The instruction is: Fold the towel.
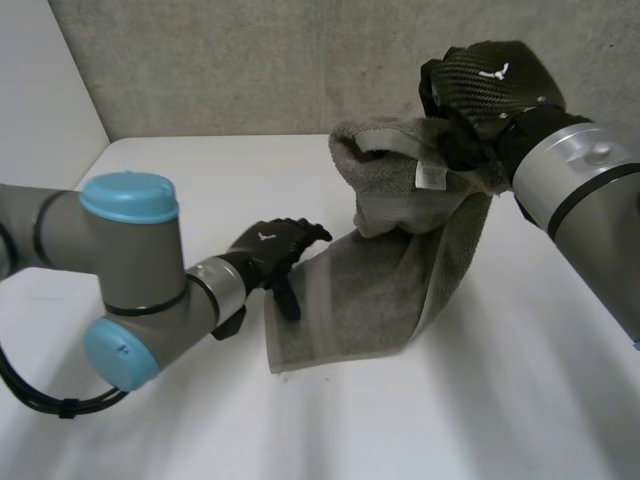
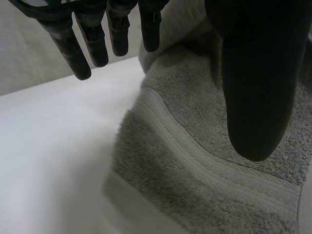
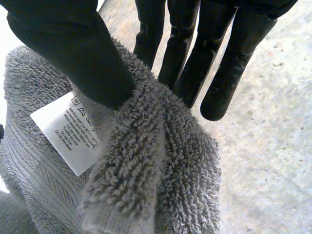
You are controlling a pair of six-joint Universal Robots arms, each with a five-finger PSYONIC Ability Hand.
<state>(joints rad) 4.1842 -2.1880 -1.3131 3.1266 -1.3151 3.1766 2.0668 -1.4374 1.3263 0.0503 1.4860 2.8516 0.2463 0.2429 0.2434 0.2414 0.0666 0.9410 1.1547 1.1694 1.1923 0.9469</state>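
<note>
place: robot lab test bench | evidence: white table (image 1: 520,400), plain grey wall (image 1: 230,70) behind

Looped, rough terry-cloth towel (image 1: 380,290), smooth label (image 3: 68,131), matt table (image 1: 300,420)

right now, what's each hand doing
Left hand: open, fingers straight, at the towel's lower edge.
Right hand: shut on the towel, pinching its lifted upper part between thumb and fingers.

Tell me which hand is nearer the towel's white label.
Right. The right hand pinches the towel just beside the label; the left hand is lower down, at the towel's side edge.
</note>
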